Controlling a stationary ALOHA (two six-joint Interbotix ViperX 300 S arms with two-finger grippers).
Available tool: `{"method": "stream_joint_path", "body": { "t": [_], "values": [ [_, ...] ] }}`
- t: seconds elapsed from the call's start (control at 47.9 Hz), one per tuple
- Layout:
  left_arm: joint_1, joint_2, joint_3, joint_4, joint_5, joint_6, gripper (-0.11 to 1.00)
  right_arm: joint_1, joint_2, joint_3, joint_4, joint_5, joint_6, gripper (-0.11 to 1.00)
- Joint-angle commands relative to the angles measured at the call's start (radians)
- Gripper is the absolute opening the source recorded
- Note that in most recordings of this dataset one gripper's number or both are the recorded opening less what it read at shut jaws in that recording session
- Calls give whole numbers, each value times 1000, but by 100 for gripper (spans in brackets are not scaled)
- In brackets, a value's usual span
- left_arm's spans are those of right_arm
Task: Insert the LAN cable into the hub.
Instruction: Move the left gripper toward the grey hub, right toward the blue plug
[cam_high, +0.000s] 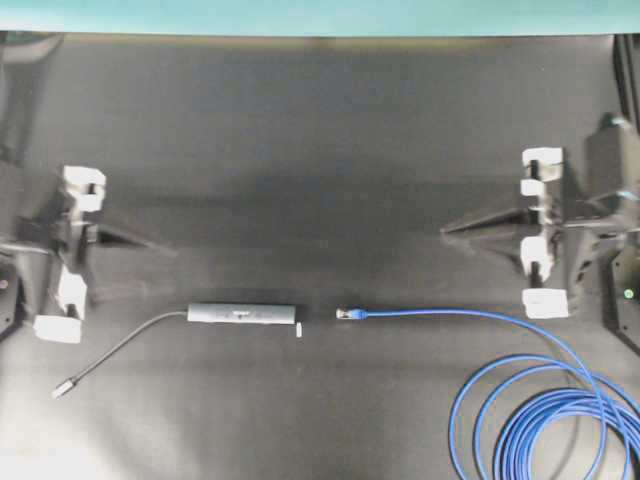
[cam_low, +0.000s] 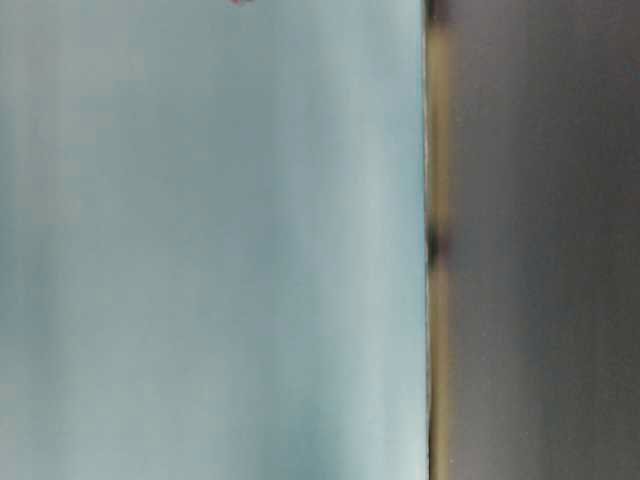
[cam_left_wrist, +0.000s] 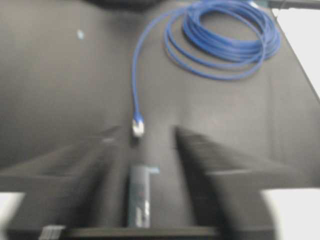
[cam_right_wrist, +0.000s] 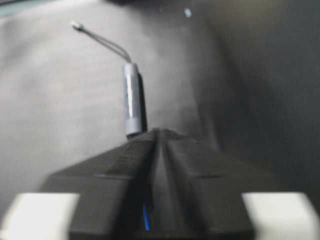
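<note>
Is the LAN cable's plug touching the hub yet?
Apart. The overhead view shows a strip of bare mat between the LAN cable's plug and the near end of the hub; both lie on the table in line, not joined.

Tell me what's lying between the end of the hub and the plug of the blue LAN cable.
In the overhead view, a tiny white tab sits at the hub end; from there to the LAN cable plug is bare black mat.
</note>
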Motion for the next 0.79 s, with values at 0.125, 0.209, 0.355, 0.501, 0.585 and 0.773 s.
{"method": "stream_joint_path", "body": {
  "t": [0.125, 0.209, 0.355, 0.501, 0.585, 0.773],
  "values": [
    [-2, 127, 67, 3, -218, -38, 80, 5, 69, -43, 3, 5, 21, 69],
    [-12, 204, 103, 3, -325, -61, 72, 0, 92, -57, 3, 9, 29, 85],
    [-23, 387, 127, 3, -500, -97, 67, -3, 126, -77, 3, 11, 31, 84],
    [-21, 574, 98, 3, -614, -101, 67, -3, 140, -87, 5, 9, 32, 84],
    [-15, 669, 72, 3, -666, -103, 67, -3, 140, -87, 6, 11, 41, 84],
    [12, 793, 12, 3, -699, -100, 67, -2, 135, -84, 6, 11, 78, 84]
  ]
}}
